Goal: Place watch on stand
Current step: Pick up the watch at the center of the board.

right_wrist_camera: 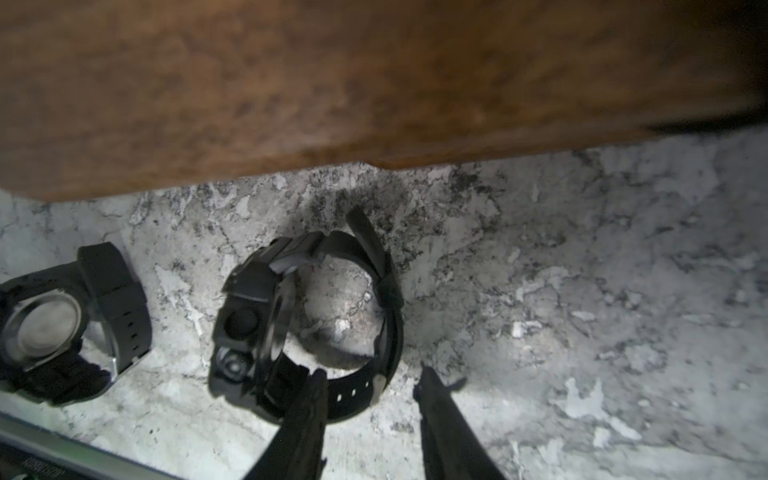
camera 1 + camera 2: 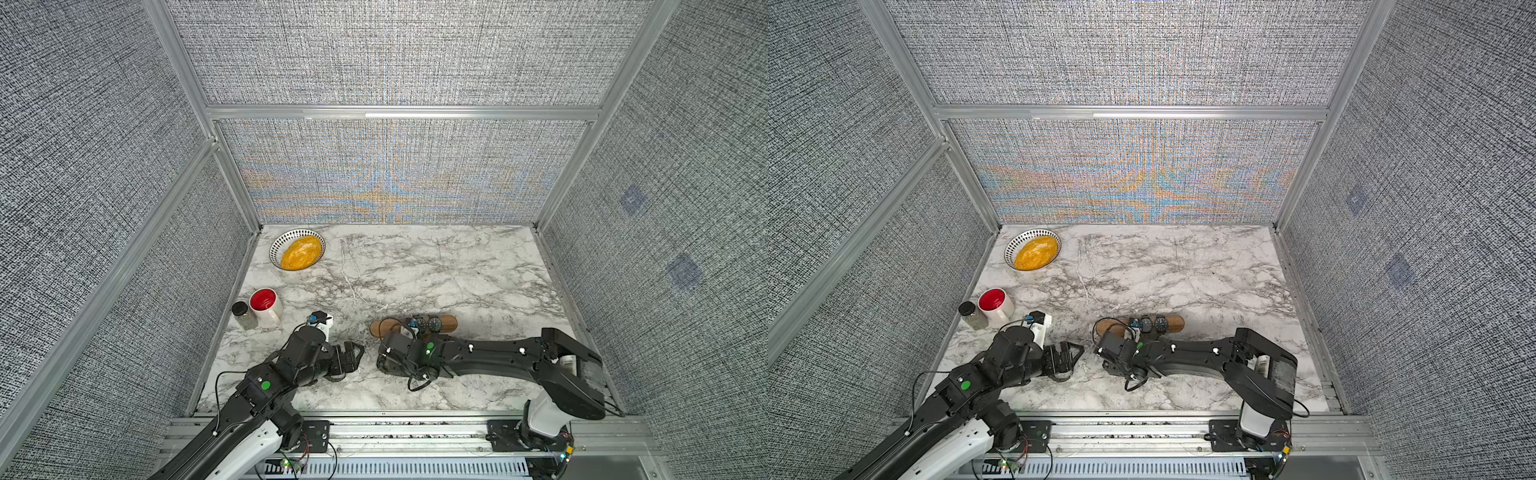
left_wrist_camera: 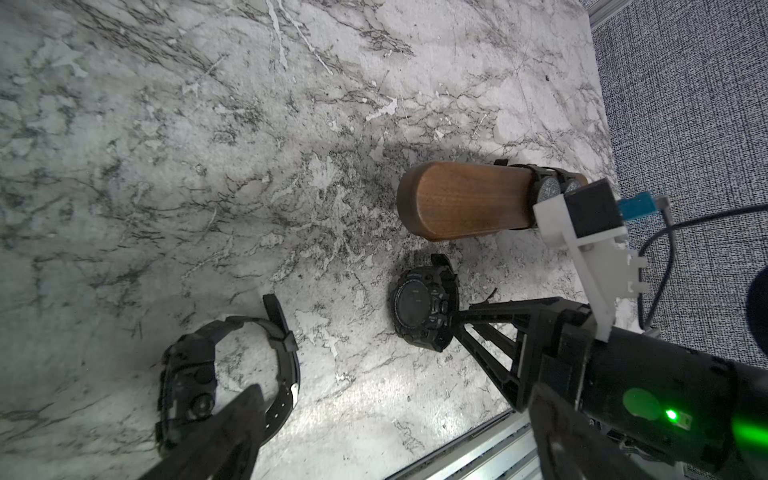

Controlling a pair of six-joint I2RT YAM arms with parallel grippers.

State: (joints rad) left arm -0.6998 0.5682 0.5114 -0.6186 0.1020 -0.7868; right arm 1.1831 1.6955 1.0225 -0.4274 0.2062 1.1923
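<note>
1. At the left edge of the marble tabletop (image 2: pixel 457 270), a spice jar (image 2: pixel 243 316) with a black lid stands just beside a white mug (image 2: pixel 266 305) with a red interior. Farther back, near the rear wall, a bowl (image 2: pixel 276 245) with a patterned rim holds yellow contents.

2. The left gripper (image 2: pixel 349 361) has its jaws spread wide and holds nothing. It is well above the tabletop, left of the stand. In the left wrist view one of its fingers (image 3: pixel 241 415) overlaps a second watch (image 3: pixel 191 374) lying on the marble. Contact cannot be confirmed.

3. The watch (image 1: pixel 249 316) is on the tabletop, not on the stand. It rests on its side just in front of the stand's left end, with its strap closed into a loop.

4. The right gripper (image 1: pixel 370 382) has its jaws partly spread, straddling the lower section of the strap. One finger (image 1: pixel 309 399) meets the strap and the opposite finger stands clear of it, so there is no pinch. In both top views the right arm hides this gripper.

5. The stand (image 2: pixel 449 322) is a brown wooden bar at mid-table, parallel to the front edge. Two mounted watches (image 2: pixel 435 324) sit side by side right of its middle, and its left portion is bare.
</note>
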